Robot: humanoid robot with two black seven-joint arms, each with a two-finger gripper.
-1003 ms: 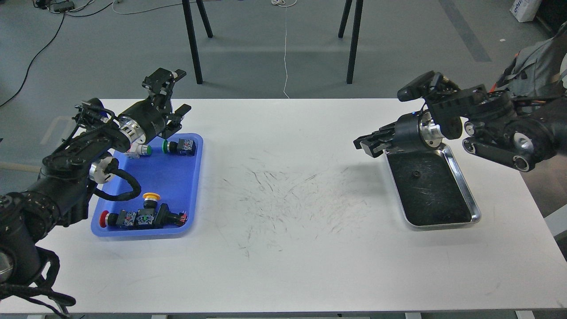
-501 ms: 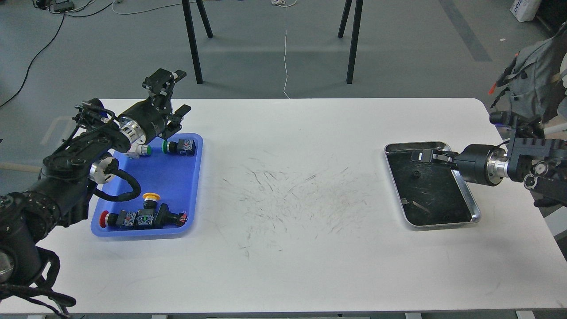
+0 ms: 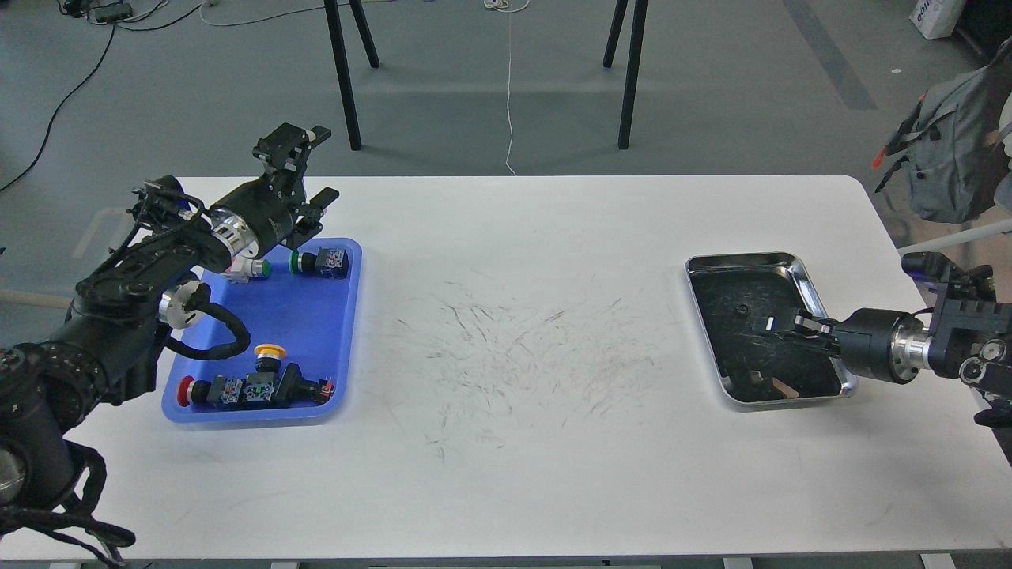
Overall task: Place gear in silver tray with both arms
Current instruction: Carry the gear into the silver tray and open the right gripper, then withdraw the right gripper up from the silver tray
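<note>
well, shiny rect. silver tray [image 3: 822, 304], dark scratched floor; r hand [image 3: 779, 325] over it, spread unclear.

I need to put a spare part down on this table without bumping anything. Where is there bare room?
The widest free patch is the scuffed middle of the white table, between the blue tray and the silver tray, plus the near strip. The blue tray is crowded with push-buttons under the left claw; the right claw reaches over the silver tray.

Table [image 3: 514, 474] centre bare; right gripper [image 3: 779, 325] over silver tray [image 3: 743, 262]
</note>
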